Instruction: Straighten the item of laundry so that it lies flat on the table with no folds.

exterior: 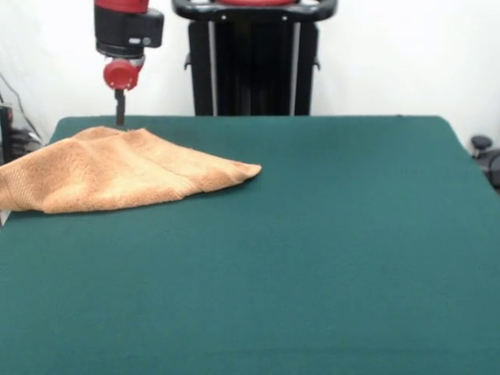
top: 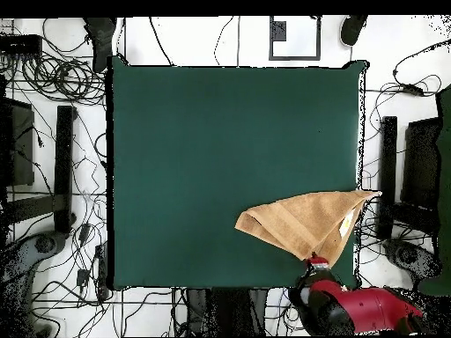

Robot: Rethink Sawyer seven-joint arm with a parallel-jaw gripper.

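Observation:
The orange-tan towel (exterior: 117,170) lies folded over itself into a rough triangle at the table's far left in the front view. One end reaches past the table's (exterior: 328,250) left edge. In the overhead view the towel (top: 304,220) sits at the lower right, with a corner over the right edge of the table (top: 220,150). My gripper (exterior: 119,119) comes straight down onto the towel's far edge. Its jaws stand wide open, seen edge-on as one thin dark stem, not pinching the cloth there. In the overhead view the gripper (top: 316,261) is at the towel's edge nearest the robot's base.
The robot's black pedestal (exterior: 254,58) stands behind the table's far edge. Cables and dark stands (top: 62,167) lie on the floor around the table. The green felt stretches wide to the right of the towel in the front view.

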